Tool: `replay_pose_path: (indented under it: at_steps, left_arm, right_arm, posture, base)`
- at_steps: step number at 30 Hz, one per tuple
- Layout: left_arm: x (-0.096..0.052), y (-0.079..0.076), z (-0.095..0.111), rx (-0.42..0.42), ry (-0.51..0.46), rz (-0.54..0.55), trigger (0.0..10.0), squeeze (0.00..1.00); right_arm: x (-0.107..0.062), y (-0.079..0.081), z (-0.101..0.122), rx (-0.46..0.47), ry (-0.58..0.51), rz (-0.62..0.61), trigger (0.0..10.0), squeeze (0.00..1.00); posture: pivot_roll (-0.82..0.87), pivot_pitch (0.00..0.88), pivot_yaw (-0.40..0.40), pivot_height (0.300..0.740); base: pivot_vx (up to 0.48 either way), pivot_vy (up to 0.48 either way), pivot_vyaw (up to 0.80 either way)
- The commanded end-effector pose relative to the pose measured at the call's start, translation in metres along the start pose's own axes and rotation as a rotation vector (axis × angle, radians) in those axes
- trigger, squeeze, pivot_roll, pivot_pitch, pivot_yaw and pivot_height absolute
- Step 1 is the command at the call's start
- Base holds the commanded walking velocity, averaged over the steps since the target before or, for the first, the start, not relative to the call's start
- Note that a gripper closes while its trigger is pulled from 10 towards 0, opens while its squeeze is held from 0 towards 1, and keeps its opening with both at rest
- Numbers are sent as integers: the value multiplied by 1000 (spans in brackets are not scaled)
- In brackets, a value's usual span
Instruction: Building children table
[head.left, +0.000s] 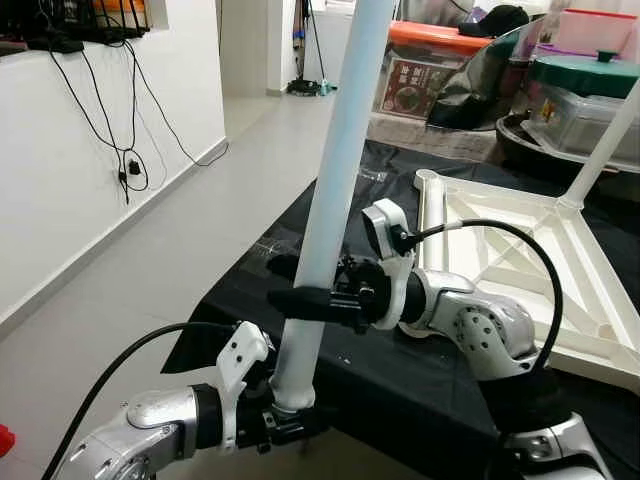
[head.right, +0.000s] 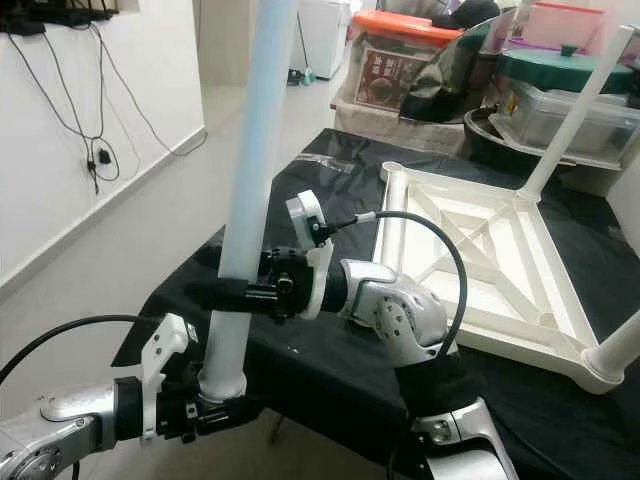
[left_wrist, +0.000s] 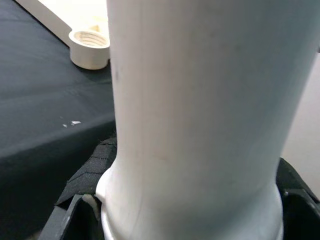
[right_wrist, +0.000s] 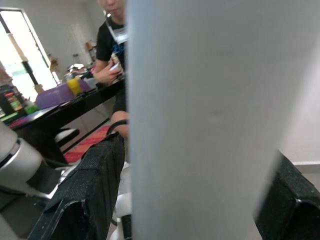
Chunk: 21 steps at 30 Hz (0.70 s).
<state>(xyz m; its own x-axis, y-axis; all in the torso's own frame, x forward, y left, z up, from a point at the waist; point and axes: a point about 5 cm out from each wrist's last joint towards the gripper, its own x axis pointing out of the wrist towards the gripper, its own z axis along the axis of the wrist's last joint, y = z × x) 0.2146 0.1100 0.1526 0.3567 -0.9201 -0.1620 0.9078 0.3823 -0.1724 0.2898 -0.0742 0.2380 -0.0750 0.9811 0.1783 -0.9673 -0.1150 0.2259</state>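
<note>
While the tabletop (head.left: 520, 270) lay upside down on the black cloth (head.left: 400, 370), both grippers were clamped on the leg (head.left: 325, 200), left gripper (head.left: 285, 415) at its base, right gripper (head.left: 320, 300) higher.

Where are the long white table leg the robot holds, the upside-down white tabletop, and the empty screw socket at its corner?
table leg (head.left: 335, 170), left eye view, middle of its shaft.
tabletop (head.right: 470, 265), right eye view, ribbed underside.
screw socket (left_wrist: 90, 40), left wrist view, threaded rim.
</note>
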Motion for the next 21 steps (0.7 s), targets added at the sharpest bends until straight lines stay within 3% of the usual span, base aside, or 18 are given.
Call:
replay_pose_path:
  at_steps: [1,10,21]
  left_arm:
    - [0,-5,1,-9,4,-27,10000,0]
    - [-1,-14,-4,-44,20,-57,10000,0]
    - [0,-14,-3,-52,22,-61,10000,0]
  right_arm:
    - [1,4,0,-7,14,32,10000,0]
    - [2,8,-3,-6,47,77,10000,0]
    - [2,10,-3,-4,68,92,10000,0]
  posture:
    - [212,13,-79,740]
    - [213,23,-79,740]
    - [206,28,-79,740]
  base:
    - [0,0,0]
    - [0,0,0]
    - [0,0,0]
